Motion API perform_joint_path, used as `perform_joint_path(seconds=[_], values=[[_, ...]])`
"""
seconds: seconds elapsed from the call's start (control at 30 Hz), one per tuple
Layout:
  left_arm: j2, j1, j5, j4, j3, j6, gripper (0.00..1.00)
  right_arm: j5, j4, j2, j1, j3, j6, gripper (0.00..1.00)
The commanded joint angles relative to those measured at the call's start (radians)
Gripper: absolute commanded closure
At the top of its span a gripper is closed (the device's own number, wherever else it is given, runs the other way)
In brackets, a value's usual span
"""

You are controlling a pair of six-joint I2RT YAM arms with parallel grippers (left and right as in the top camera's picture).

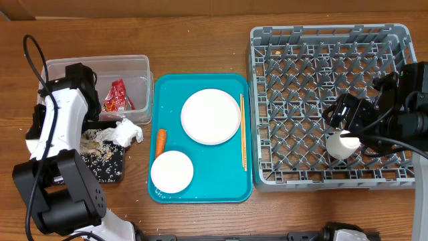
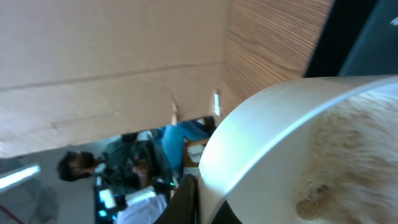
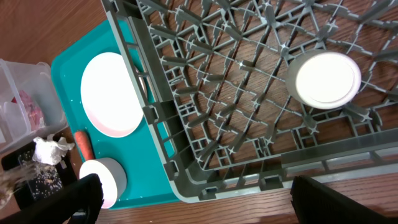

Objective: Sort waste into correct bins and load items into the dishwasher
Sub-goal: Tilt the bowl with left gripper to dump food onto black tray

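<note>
Plain brown wooden worktop (image 1: 200, 40) under everything. Nearest, at the left: the rim of a white bowl (image 2: 261, 137), pinched narrow in the left claw (image 2: 208, 208) and tipped steeply above the black tray (image 1: 110, 171), seemingly to shed the clinging rice (image 2: 348, 143) onto the grains scattered there. Just beside, at that tray's far right corner, a crumpled napkin (image 1: 128, 130), not clearly inside either bin. On the teal tray (image 1: 200, 197), waiting for sorting: 1 small bowl (image 1: 172, 171) at the near corner, 1 carrot (image 1: 160, 142) just beyond it, then 1 round plate (image 1: 210, 116) with chopsticks (image 1: 243, 140) lying along its right side. Over in the grey dish rack (image 1: 321, 30), spread wide and gripping nothing, the right claw (image 3: 196, 186), hovering well above 1 white cup (image 3: 328, 79) set on the lattice floor, apparently mouth down, likely for draining. Farthest back, inside the clear tub (image 1: 97, 61), the red wrapper (image 1: 119, 94), set apart from the food scraps.
</note>
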Motion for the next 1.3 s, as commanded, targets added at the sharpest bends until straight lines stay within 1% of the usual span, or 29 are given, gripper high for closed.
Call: perform_joint_path(seconds=[0.0,0.07,0.17,0.2,0.23,0.27,0.3,0.33,0.37,0.4,0.47,0.53,0.57,0.6,0.67,0.7,0.73,0.77,0.8,0.83,0.9,0.93,1.0,1.03,1.1,1.13,1.2,1.27], values=[[0.011,-0.017,-0.080,0.017,0.004,0.082,0.96,-0.005,0.005,-0.003,0.006,0.007,-0.004,0.00],[0.013,-0.018,-0.086,0.018,0.004,0.113,0.96,-0.005,0.006,-0.003,0.006,0.007,-0.004,0.00],[0.014,-0.017,-0.068,0.019,0.004,0.111,0.96,-0.006,0.008,-0.003,0.006,0.007,-0.004,0.00],[0.014,-0.023,-0.093,0.028,0.004,0.134,0.96,-0.006,0.008,-0.003,0.006,0.007,-0.004,0.00],[0.010,-0.032,-0.105,0.042,0.005,0.129,0.96,-0.005,0.010,-0.003,0.006,0.007,-0.004,0.00],[0.008,-0.038,-0.081,0.060,0.005,0.128,0.96,-0.006,0.010,-0.003,0.006,0.007,-0.004,0.00],[0.008,-0.041,-0.055,0.068,0.005,0.144,0.96,-0.006,0.011,-0.003,0.006,0.007,-0.004,0.00],[0.011,-0.042,-0.058,0.072,0.004,0.185,0.96,-0.006,0.011,-0.003,0.006,0.007,-0.003,0.00],[0.011,-0.050,-0.111,0.077,0.004,0.241,0.96,-0.006,0.012,-0.003,0.006,0.007,-0.003,0.00],[0.004,-0.064,-0.156,0.093,0.005,0.249,0.96,-0.006,0.013,-0.003,0.006,0.007,-0.003,0.00],[-0.001,-0.080,-0.105,0.166,0.005,0.269,0.96,-0.006,0.013,-0.003,0.006,0.007,-0.003,0.00],[0.002,-0.082,-0.095,0.155,0.004,0.336,0.96,-0.006,0.012,-0.003,0.006,0.007,-0.003,0.00],[0.002,-0.084,-0.135,0.158,0.004,0.348,0.96,-0.006,0.009,-0.003,0.006,0.007,-0.004,0.00],[-0.003,-0.085,-0.131,0.167,0.004,0.334,0.96,-0.006,0.007,-0.003,0.006,0.007,-0.003,0.00],[-0.003,-0.081,-0.107,0.166,0.004,0.348,0.96,-0.006,0.006,-0.003,0.006,0.007,-0.003,0.00],[-0.003,-0.082,-0.148,0.164,0.004,0.386,0.96,-0.006,0.005,-0.003,0.006,0.007,-0.004,0.00],[-0.009,-0.091,-0.243,0.179,0.004,0.420,0.96,-0.006,0.005,-0.003,0.006,0.007,-0.004,0.00],[-0.019,-0.103,-0.264,0.218,0.004,0.407,0.96,-0.006,0.005,-0.003,0.006,0.007,-0.003,0.00],[-0.026,-0.110,-0.206,0.265,0.004,0.410,0.96,-0.006,0.005,-0.003,0.006,0.007,-0.003,0.00],[-0.030,-0.111,-0.155,0.267,0.004,0.413,0.96,-0.006,0.006,-0.003,0.006,0.007,-0.003,0.00],[-0.031,-0.107,-0.168,0.206,0.004,0.423,0.96,-0.006,0.005,-0.003,0.006,0.007,-0.004,0.00],[-0.031,-0.100,-0.153,0.183,0.003,0.387,0.96,-0.006,0.002,-0.003,0.006,0.007,-0.004,0.00],[-0.031,-0.079,-0.108,0.161,0.003,0.370,0.96,-0.006,-0.001,-0.003,0.006,0.007,-0.004,0.00],[-0.031,-0.073,-0.111,0.136,0.003,0.371,0.96,-0.006,-0.002,-0.003,0.006,0.007,-0.004,0.00],[-0.040,-0.072,-0.179,0.134,0.003,0.370,0.96,-0.006,-0.005,-0.003,0.006,0.007,-0.004,0.00],[-0.048,-0.077,-0.169,0.146,0.003,0.349,0.96,-0.006,-0.005,-0.003,0.006,0.007,-0.004,0.00],[-0.056,-0.073,-0.051,0.125,0.003,0.322,0.96,-0.006,-0.005,-0.003,0.006,0.007,-0.004,0.00],[-0.056,-0.058,-0.054,0.057,0.002,0.320,0.96,-0.006,-0.005,-0.003,0.006,0.007,-0.004,0.00]])
